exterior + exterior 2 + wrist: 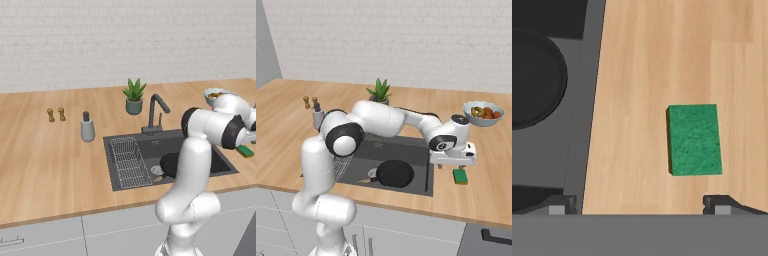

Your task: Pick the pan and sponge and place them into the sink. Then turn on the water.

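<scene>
wooden tabletop (45, 150), potted plant (134, 96), soap bottle (87, 127), two shakers (56, 114), fruit bowl (483, 113), brick wall (100, 40)

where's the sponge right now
The sponge lies flat on the wooden counter just right of the sink, under the open hand; the pan already sits in the basin.

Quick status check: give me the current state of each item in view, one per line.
pan: already lying in the sink, handle toward the rack
sponge: flat on the counter right of the sink, not held
sink: holds pan and wire rack
faucet: no water visible running
claw: open, above the sponge
</scene>
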